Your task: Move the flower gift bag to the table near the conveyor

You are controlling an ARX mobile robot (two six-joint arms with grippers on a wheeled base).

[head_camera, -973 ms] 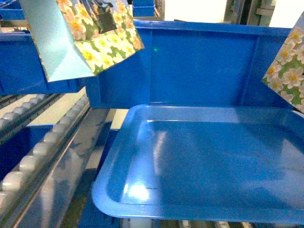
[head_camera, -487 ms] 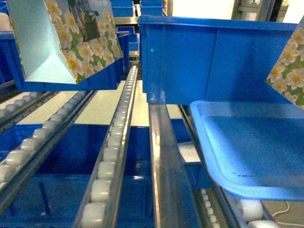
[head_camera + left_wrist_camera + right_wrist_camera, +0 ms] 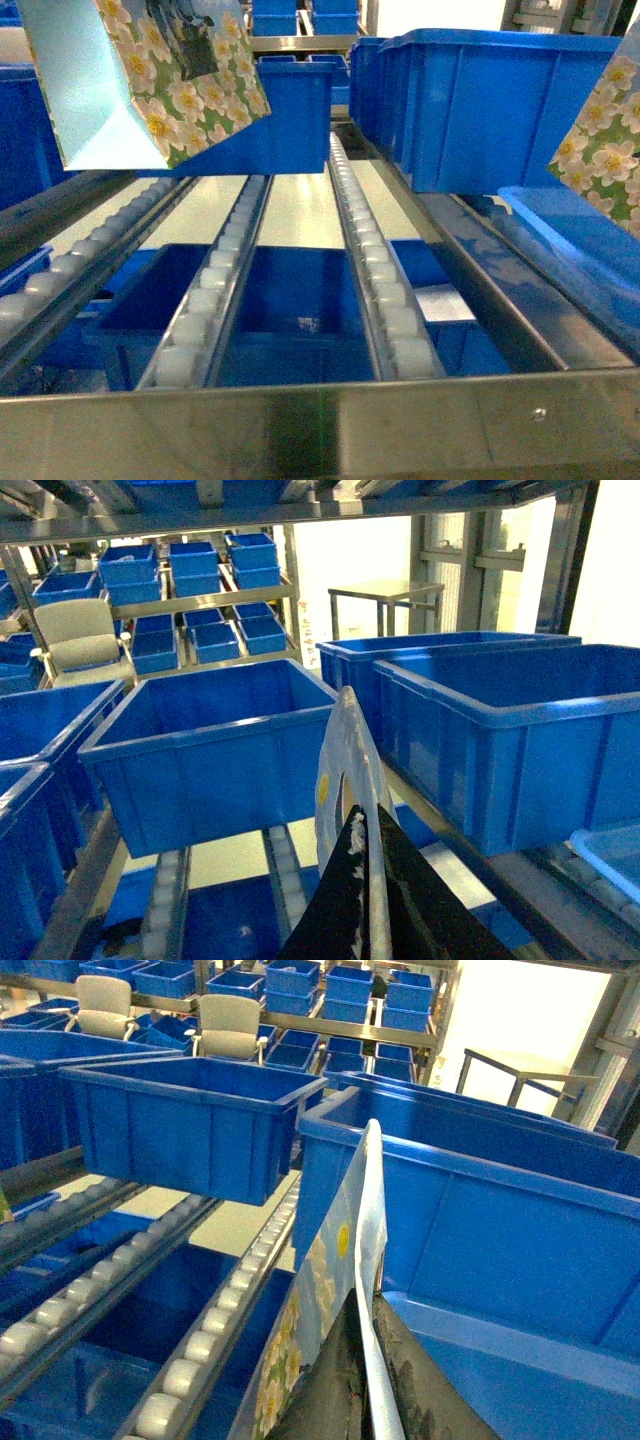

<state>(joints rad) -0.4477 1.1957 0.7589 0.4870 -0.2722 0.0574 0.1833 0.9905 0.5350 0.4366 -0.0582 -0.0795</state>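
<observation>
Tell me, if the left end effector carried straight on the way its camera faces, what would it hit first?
Most likely the open blue bin on the roller lanes dead ahead, just left of the held flower gift bag. Depth is hard to judge, so this is an estimate.

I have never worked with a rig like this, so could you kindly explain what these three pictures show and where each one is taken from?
It is a wheeled robot with two arms. The wide picture is from its head camera, facing a conveyor: steel racking with lanes of white rollers, carrying blue plastic bins. The other two are from cameras on each wrist. A flower gift bag hangs at the upper left of the head picture, and a second flowered bag shows at the right edge. Each wrist picture looks along a bag's edge: the left, the right. The bags hide both end effectors in the head picture, but the wrist pictures show their fingers gripping the bags. A pale table is in sight in the background of both wrist pictures.
</observation>
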